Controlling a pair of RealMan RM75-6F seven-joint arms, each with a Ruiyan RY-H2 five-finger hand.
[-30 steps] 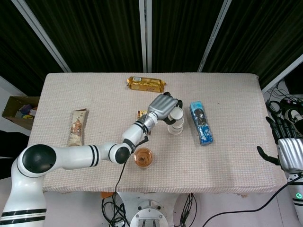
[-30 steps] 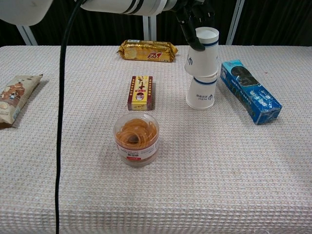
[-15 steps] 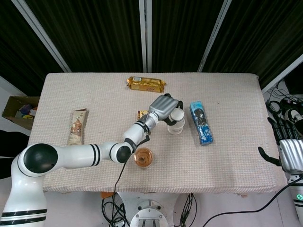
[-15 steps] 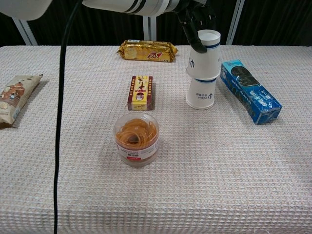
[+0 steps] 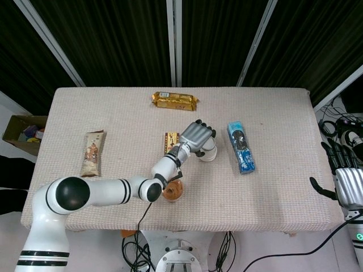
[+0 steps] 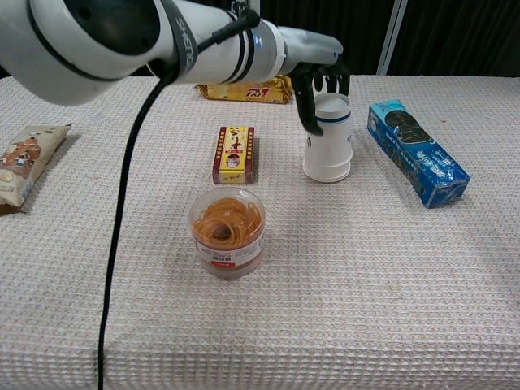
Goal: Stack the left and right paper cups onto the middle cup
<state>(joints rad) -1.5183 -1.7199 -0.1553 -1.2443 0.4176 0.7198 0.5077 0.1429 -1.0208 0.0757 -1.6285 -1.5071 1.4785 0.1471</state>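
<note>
Left hand (image 6: pixel 318 81) wrapped around the top of the cup stack (image 6: pixel 327 138), fingers curled over the rim, gripping the upper cup seated down into the lower one. Stack upright on the bench (image 6: pixel 390 284). Landmark is the stack: blue biscuit pack (image 6: pixel 417 151) just right of it, small red box (image 6: pixel 234 153) left, rubber-band tub (image 6: pixel 228 231) front-left. Right hand (image 5: pixel 347 180) off the bench's right edge, fingers spread, holding nothing.

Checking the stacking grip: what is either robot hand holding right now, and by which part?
The left robot hand grips the top paper cup around its upper rim, pressed onto the stack. The right robot hand holds nothing, off the table's edge.
</note>
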